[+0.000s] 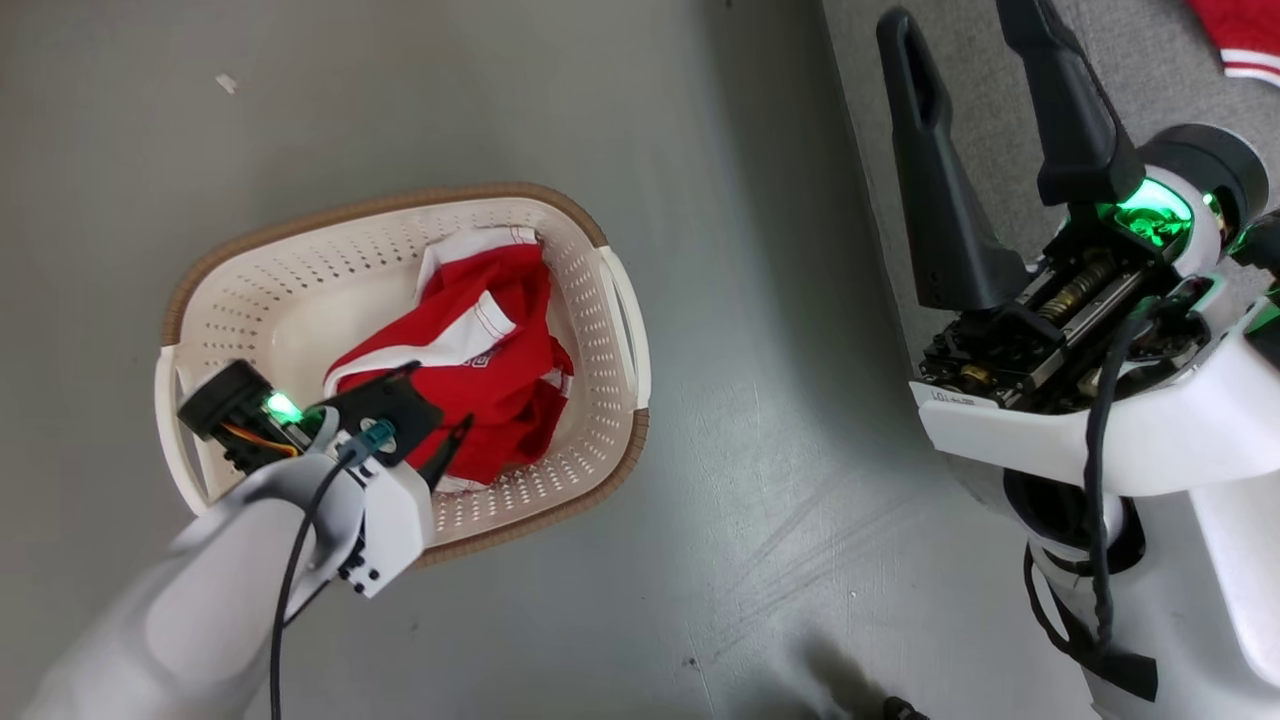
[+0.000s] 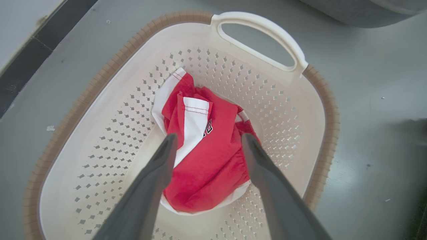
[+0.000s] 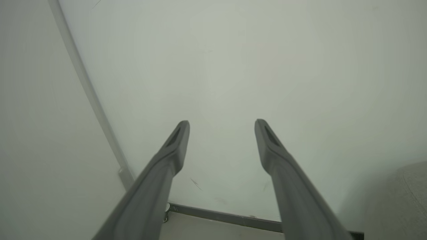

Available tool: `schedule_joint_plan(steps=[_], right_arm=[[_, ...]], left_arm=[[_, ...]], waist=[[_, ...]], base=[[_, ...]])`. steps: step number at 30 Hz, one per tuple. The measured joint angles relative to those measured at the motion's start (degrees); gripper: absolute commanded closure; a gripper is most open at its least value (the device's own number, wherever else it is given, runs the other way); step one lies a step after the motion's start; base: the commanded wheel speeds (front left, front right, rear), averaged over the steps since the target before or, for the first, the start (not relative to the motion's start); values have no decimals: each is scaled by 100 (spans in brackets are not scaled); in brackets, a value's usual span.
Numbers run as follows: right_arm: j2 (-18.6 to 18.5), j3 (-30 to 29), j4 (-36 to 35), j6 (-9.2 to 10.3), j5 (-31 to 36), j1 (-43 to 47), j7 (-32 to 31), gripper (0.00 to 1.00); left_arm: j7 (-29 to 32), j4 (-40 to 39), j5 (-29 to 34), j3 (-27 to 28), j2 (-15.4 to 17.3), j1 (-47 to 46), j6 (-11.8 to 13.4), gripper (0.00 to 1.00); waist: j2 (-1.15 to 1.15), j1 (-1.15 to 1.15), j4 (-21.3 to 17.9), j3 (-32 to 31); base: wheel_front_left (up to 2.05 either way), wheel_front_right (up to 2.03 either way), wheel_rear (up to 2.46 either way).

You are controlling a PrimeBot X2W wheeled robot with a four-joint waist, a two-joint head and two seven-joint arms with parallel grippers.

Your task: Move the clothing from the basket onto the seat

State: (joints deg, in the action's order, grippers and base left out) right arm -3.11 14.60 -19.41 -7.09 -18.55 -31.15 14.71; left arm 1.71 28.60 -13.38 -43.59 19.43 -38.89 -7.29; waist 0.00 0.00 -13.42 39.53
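Wide open, the left pincer (image 2: pixel 208 137) hangs above the basket (image 2: pixel 100 78), its fingers over a crumpled red garment (image 2: pixel 206 166) with white panels. The tips don't touch the fabric, and nothing is gripped. On the head view my own forearm and wrist cover the garment's near part and a stretch of the basket's rim, so I can't make out how the cloth lies there. The basket stands on the grey floor (image 1: pixel 760 400), near the seat (image 1: pixel 1160 80) but apart from it. Over there the right pincer (image 3: pixel 222 124) is spread just as wide and holds nothing; its wrist camera faces a pale wall (image 3: pixel 233 66). On the head view it stands raised over the seat's edge, one fingertip cut off by the top of the frame. A second red garment (image 1: pixel 1240 30) lies on the seat at the far corner, mostly out of frame.
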Motion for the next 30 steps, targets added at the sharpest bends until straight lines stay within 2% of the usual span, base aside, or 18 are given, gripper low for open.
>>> schedule_joint_plan(steps=[8, 15, 23, 30], right_arm=[[-3, 96, -70, 0, -170, -233, 0, 0], [-4, 107, -89, 0, -224, -363, 0, 0], [-5, 115, -110, 0, -342, -483, 0, 0], [-5, 124, -216, 0, -386, -705, 1, 0]], left_arm=[[74, 183, 303, -123, 89, -369, 0, 0], [126, 415, 342, -147, 218, -573, 0, 0], [177, 580, 356, -182, 213, -840, 0, 0], [309, 762, 583, -353, 301, -1093, 0, 0]], waist=[[0, 0, -121, 322], [0, 0, -229, 582], [0, 0, -350, 852], [0, 0, -443, 1035]], base=[[0, 0, 0], [0, 0, 0], [0, 0, 0], [0, 0, 0]])
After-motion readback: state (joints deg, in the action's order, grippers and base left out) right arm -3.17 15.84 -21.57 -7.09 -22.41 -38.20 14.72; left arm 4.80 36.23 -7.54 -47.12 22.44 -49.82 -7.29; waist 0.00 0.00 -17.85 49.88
